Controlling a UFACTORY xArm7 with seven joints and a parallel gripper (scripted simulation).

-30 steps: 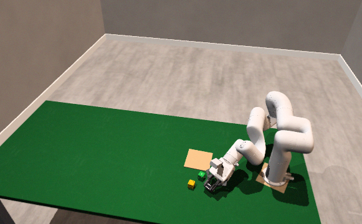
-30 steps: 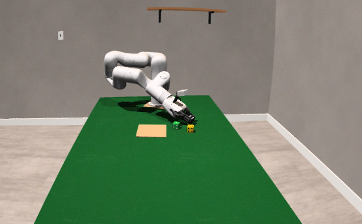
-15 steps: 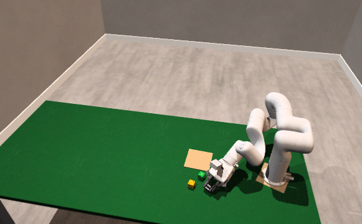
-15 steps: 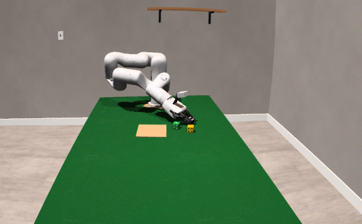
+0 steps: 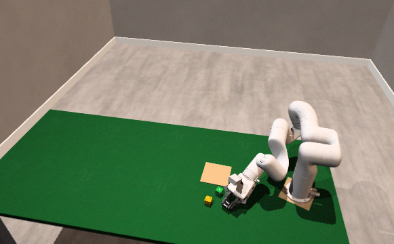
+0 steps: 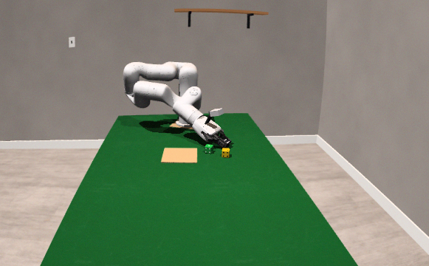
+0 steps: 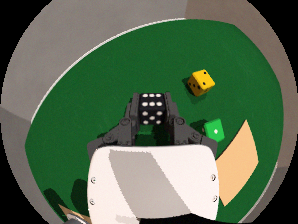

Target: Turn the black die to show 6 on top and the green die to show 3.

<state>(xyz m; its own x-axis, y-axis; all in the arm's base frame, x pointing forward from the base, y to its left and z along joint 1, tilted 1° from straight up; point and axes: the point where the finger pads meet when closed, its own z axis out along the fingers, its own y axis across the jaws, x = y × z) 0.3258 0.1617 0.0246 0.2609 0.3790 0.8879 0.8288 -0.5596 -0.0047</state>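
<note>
My gripper [image 7: 151, 100] is shut on the black die [image 7: 152, 110], low over the green table; the die face toward the wrist camera shows six pips. In the top view the gripper [image 5: 228, 203] is tilted down near the table's front edge, right of the other dice. It also shows in the exterior view [image 6: 224, 142]. The green die [image 5: 219, 191] lies on the table just off the tan mat [image 5: 215, 173], next to the gripper. The yellow die [image 5: 208, 200] lies on the table a little left of the gripper. The mat lies flat with no die on it.
The arm's base [image 5: 300, 198] stands on a tan plate at the right end of the table. The table's front edge runs close below the gripper. A wooden shelf [image 6: 221, 12] hangs on the back wall.
</note>
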